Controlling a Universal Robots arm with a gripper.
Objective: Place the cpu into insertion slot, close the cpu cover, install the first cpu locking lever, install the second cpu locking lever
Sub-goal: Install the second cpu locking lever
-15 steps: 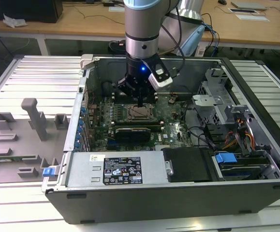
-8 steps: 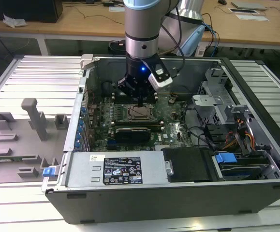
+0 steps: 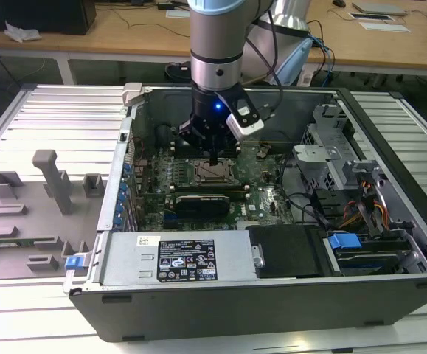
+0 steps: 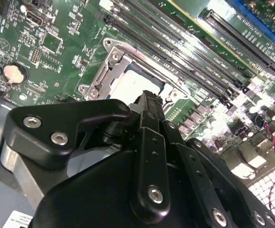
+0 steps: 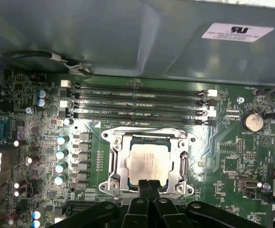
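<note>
While the arm hangs straight down into the open case (image 3: 272,295) on the worktop (image 3: 58,118), its claw (image 3: 212,157) sits just above the slot (image 3: 214,173), fingers (image 5: 149,187) pressed together, clenched on nothing. Seen in the first wrist view, the cpu (image 5: 149,164) lies flat in the slot (image 5: 149,161), the cover (image 5: 119,161) down around it, the fingertips at its 6 o'clock edge. Memory slots (image 5: 137,99) run at 12 o'clock of it.

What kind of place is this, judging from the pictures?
Probably a robotics lab or test workshop: an open computer case lies on a slatted metal table, a gripper works above its motherboard, and wooden desks stand behind.
</note>
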